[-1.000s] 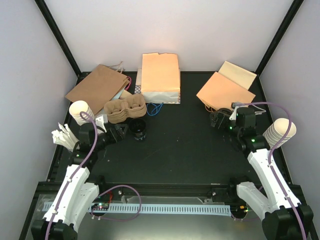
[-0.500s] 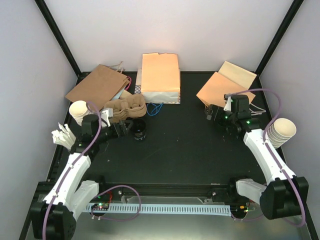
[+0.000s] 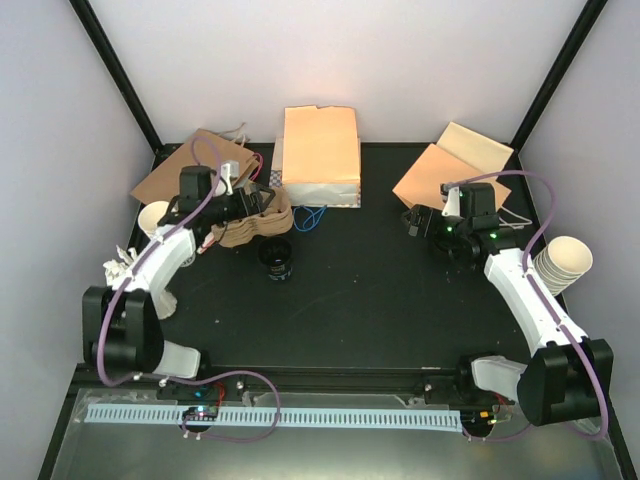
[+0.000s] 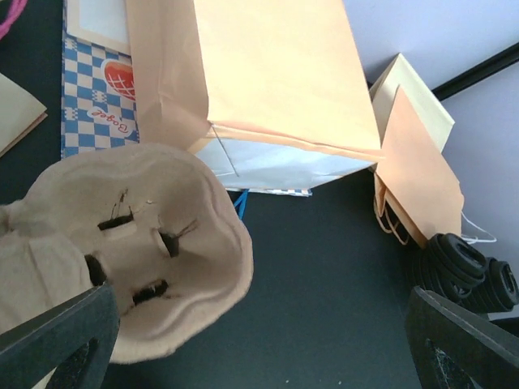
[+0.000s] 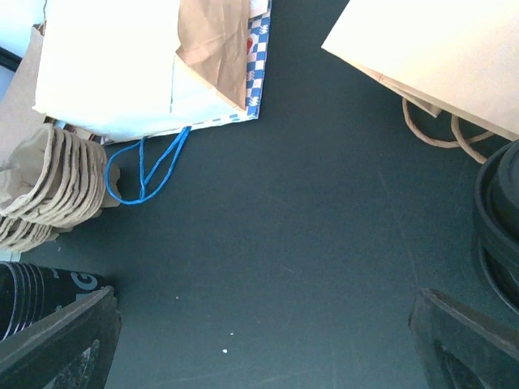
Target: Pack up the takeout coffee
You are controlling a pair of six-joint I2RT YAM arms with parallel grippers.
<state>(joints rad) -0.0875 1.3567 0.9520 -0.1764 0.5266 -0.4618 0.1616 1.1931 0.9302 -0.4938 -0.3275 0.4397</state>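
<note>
We're looking down on the black table (image 3: 360,310). One stack of black cups stands upright, left of centre, with no lid on it. Just above it in the frame lies the stack of pulp carriers (image 3: 240,228). The left gripper (image 3: 262,203) hangs right over that stack, its fingers spread wide with nothing between them. On its wrist view the top carrier's well fills the lower left, and the two fingers sit far apart in the bottom corners. Beyond lies the pale paper bag (image 3: 320,150) at top centre, flat on a piece of blue-checked paper (image 4: 89,97).

Over on the right, the right gripper (image 3: 413,220) sits just below the tan bags (image 3: 450,175) in the upper right. It too is wide apart and empty. Its wrist view gives us bare table underneath and a pile of black lids (image 5: 496,219) at the right edge. The stack of black cups is down in the lower left corner there, well apart from those fingers. A stack of cream paper cups (image 3: 155,217) stands at the left edge and a second cup stack (image 3: 562,262) at the right.
</note>
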